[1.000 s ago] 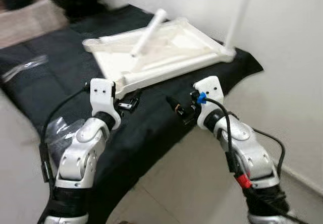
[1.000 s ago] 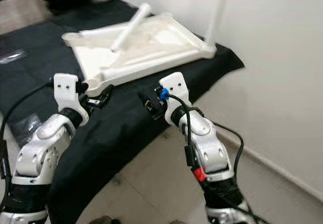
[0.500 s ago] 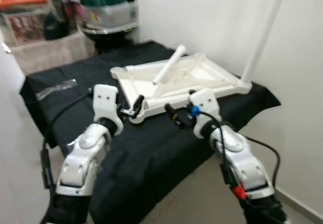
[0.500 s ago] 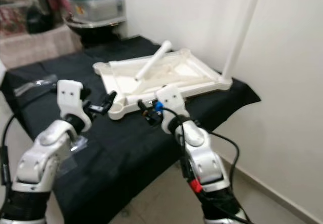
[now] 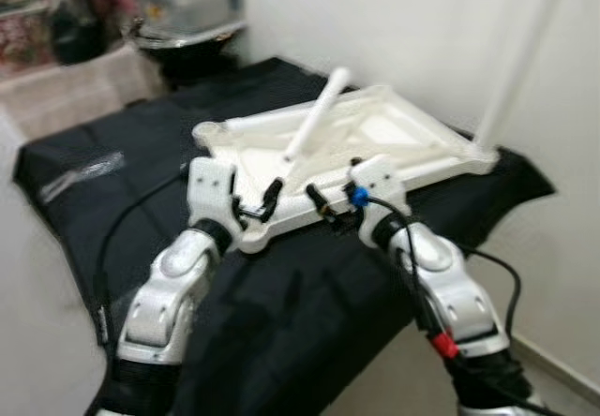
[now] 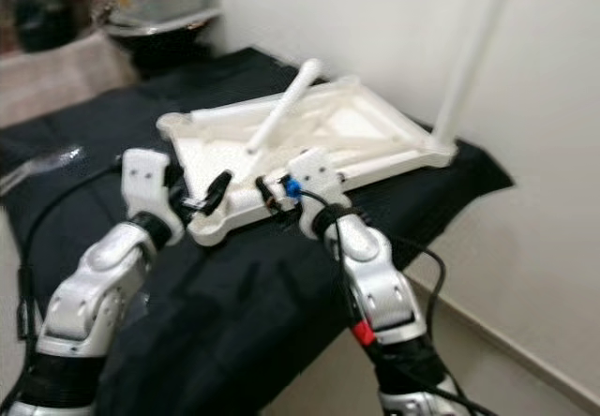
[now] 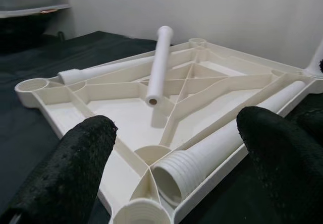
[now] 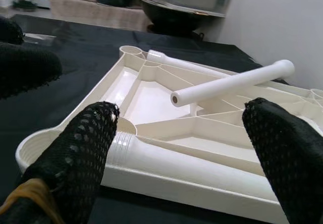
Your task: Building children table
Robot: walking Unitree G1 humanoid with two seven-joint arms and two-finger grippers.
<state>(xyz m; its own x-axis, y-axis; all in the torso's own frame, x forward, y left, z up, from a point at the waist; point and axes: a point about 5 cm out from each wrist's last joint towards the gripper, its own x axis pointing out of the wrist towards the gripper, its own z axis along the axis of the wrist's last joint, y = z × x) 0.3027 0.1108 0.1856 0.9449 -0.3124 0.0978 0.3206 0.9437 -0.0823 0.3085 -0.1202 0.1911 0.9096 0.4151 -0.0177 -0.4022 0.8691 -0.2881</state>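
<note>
Reaching toward the upturned tabletop (image 5: 375, 135), left gripper (image 5: 267, 200) and right gripper (image 5: 319, 200), jaws spread, should straddle the loose leg (image 7: 222, 146) along its near edge.

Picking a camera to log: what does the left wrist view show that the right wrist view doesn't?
Left wrist view: the ribbed open end of the cream plastic leg lying along the tabletop's edge. Right wrist view: a dark bowl beyond the black cloth. Both: the upturned cream plastic tabletop and a tilted white leg propped in it.
</note>
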